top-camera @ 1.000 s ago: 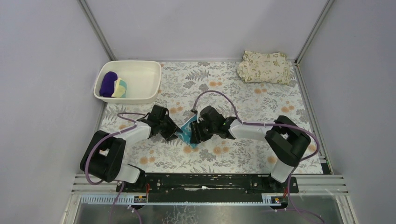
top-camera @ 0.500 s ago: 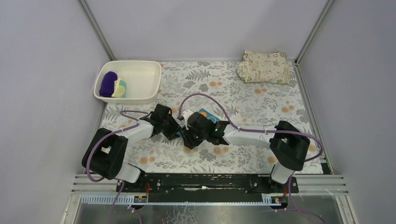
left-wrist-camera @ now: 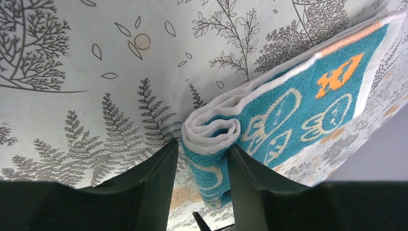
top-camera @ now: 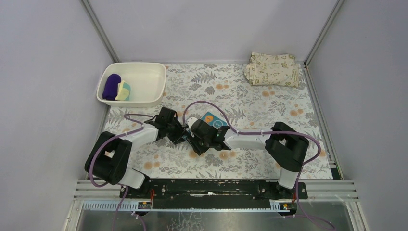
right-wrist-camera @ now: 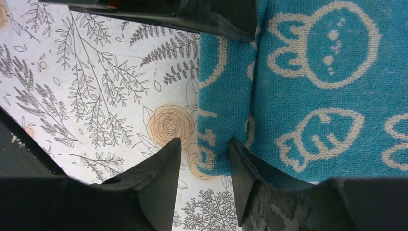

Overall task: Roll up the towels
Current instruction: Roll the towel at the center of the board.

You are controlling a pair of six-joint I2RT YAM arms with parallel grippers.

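At the middle of the floral worktop (top-camera: 250, 96), the left end effector (left-wrist-camera: 202, 147) clamps the rolled end of the teal towel (left-wrist-camera: 288, 115) and the right end effector is open around it, while the purple towel (top-camera: 111, 85) and yellow towel (top-camera: 124, 90) lie in the white tub (top-camera: 144, 66).

There were three small towels: one teal terry towel (top-camera: 212, 119) with cream animal figures near the centre of the table, plus one dark purple towel (top-camera: 111, 85) and one pale yellow towel (top-camera: 124, 90) with teal marks, both at 10 o'clock. There was one white plastic oblong tub (top-camera: 146, 82), also at 10 o'clock, one beige leaf-printed folded cloth (top-camera: 272, 69) at 1 o'clock, and one floral-printed table cover (top-camera: 250, 103). Two black two-finger grippers were counted, the left gripper (left-wrist-camera: 201, 159) and the right gripper (right-wrist-camera: 204, 154), side by side at the centre.
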